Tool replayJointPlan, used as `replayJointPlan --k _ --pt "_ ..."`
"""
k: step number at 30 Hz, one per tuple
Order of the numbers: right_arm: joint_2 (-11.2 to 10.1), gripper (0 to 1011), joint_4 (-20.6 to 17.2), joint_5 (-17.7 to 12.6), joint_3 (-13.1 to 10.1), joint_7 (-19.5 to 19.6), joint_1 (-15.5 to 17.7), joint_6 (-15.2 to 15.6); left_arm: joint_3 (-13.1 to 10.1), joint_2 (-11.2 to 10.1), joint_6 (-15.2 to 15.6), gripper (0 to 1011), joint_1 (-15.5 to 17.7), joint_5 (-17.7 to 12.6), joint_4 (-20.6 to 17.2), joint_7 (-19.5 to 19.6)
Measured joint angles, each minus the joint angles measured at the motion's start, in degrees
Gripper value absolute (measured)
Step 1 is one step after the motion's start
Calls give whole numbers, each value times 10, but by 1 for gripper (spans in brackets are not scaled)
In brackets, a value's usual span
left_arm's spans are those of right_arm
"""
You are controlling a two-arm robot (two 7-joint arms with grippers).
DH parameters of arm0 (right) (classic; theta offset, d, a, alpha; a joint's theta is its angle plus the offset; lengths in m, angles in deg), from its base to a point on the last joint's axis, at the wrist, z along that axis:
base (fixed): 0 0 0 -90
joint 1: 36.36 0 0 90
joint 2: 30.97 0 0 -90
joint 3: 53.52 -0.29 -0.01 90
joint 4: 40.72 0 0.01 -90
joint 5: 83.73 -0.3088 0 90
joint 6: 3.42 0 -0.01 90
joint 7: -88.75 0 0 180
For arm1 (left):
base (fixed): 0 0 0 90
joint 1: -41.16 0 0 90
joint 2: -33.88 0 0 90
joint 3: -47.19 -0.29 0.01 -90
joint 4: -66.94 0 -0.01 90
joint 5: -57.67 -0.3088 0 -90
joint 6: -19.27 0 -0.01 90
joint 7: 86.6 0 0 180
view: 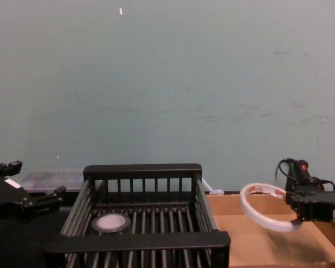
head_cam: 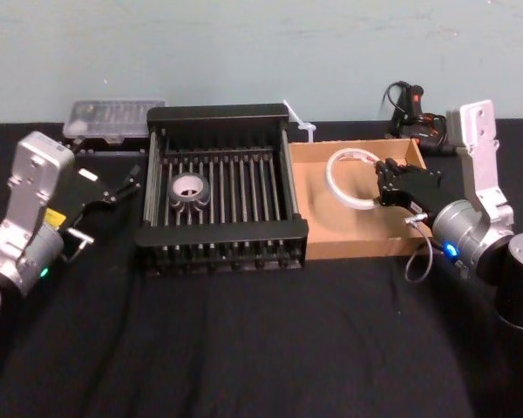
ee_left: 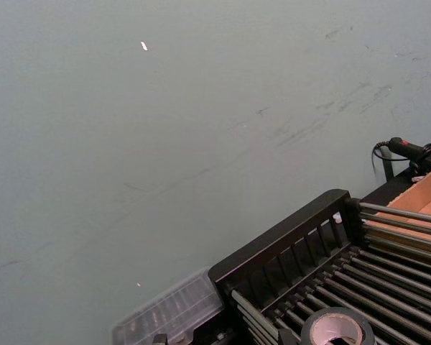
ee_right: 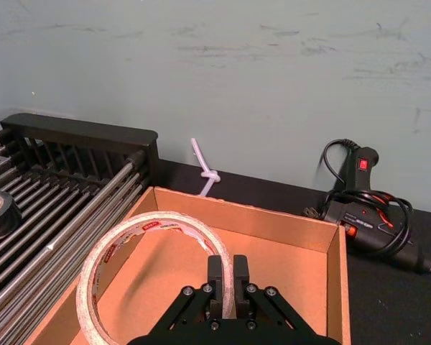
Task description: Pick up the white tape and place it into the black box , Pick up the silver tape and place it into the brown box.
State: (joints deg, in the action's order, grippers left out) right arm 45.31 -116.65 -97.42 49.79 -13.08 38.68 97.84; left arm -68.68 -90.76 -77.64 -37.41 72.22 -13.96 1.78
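The white tape (head_cam: 353,178) is held clenched in the right gripper (head_cam: 385,185), raised above the brown box (head_cam: 349,239); the black box (head_cam: 222,239) lies leftward. The left gripper (head_cam: 113,187) is parked, jaws released.

— What are the two boxes made of?
— The black box (head_cam: 220,114) looks like hard plastic with a slight sheen on its rails; its floor bars gleam like smooth metal, though I can't be sure. The brown box (head_cam: 357,246) is matt, plain cardboard.
— And the tapes?
— The white tape (ee_right: 129,248) is thin, matt and opaque. The silver tape (head_cam: 189,191) has a dull grey sheen.
— The surroundings?
— The table (head_cam: 244,348) wears matt black cloth; the wall (view: 167,84) is matt, scuffed paint.
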Motion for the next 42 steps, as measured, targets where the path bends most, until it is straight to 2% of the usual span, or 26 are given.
replayJointPlan --k 11,14,22,26,27,29,30,34,37,42 --pt "0 97 1 2 0 -1 -1 0 0 0 0 1001 0 0 0 0" --pt "0 127 0 2 0 0 -1 -1 0 0 0 1001 0 0 0 0" --pt "0 367 -1 1 0 -1 0 -1 0 0 0 1001 0 0 0 0" --pt "0 528 -1 0 0 0 0 -1 0 0 0 1001 0 0 0 0" --pt "0 528 -1 0 0 0 0 -1 0 0 0 1001 0 0 0 0" --pt "0 591 -1 0 0 0 0 -1 0 0 0 1001 0 0 0 0" --pt "0 652 -1 0 0 0 0 -1 0 0 0 1001 0 0 0 0" --pt "0 730 -1 0 0 0 1 -1 0 0 0 1001 0 0 0 0" --pt "0 860 -2 -1 0 0 1 -1 0 0 0 1001 0 0 0 0" --pt "2 982 -26 3 -6 3 18 -8 0 0 0 1001 0 0 0 0"
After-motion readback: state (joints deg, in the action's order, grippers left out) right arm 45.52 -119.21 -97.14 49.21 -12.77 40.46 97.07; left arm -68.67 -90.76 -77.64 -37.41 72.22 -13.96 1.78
